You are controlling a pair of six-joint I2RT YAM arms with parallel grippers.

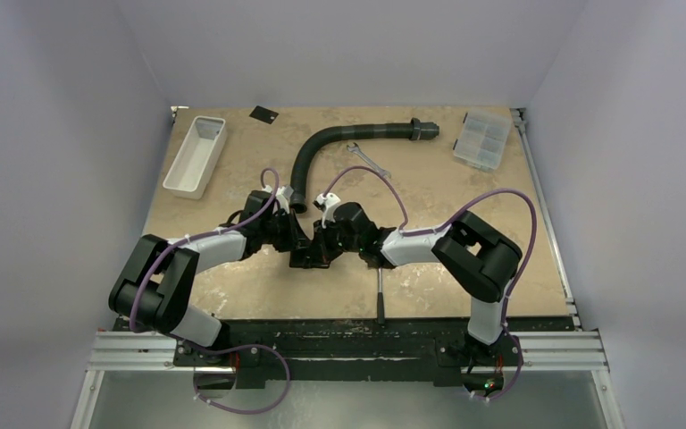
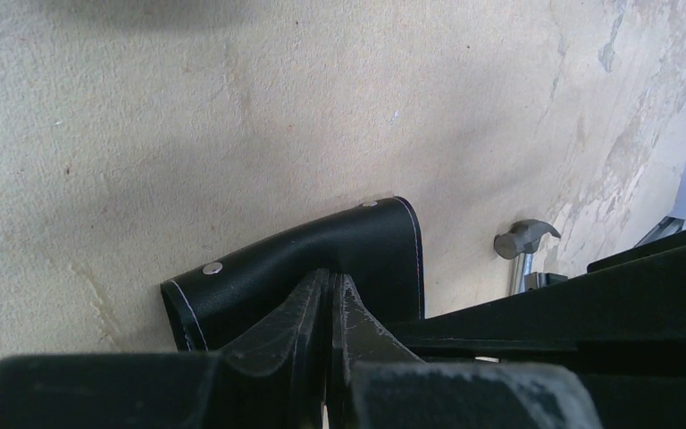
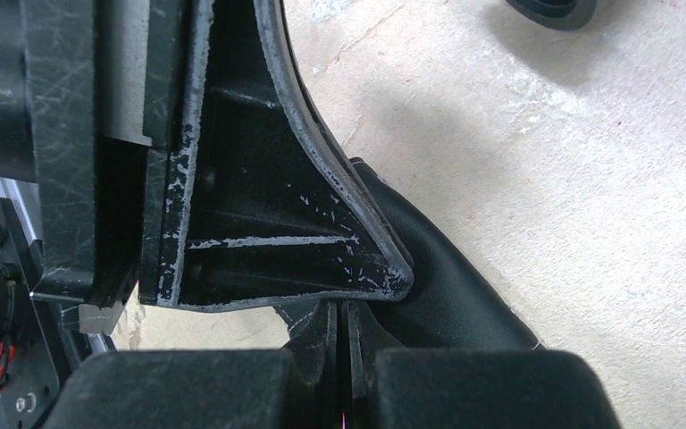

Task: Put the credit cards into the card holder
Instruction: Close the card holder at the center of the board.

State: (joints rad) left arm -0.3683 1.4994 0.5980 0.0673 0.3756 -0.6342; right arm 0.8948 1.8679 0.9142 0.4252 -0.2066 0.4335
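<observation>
1. The card holder (image 2: 308, 257) lies in the middle of the surface (image 1: 259, 286), where both arms meet over it. In the left wrist view it sits low and centre in the frame, with its black cover and two metal snaps facing up.
2. The left pincer (image 2: 331, 288) has its jaws together, the tips on the holder's cover. I cannot tell whether a thin flap is nipped between them.
3. The right pincer (image 3: 343, 315) is also closed up, right beside the same black case. No card shows in either one.
4. I judge the step in hand to be working the holder open so that its pockets are exposed.
5. The next move calls for one arm to pin or hold the cover while the other fetches a card.
6. The one credit card (image 1: 262, 113) I can see lies at the upper left of the top view, well apart from the holder.
7. Containers:
   - The holder's pockets are hidden, so I cannot say what is inside.
   - The white tray (image 1: 185, 188) at upper left looks empty.
   - The contents of the clear compartment box (image 1: 482, 140) at upper right are too small to tell.
</observation>
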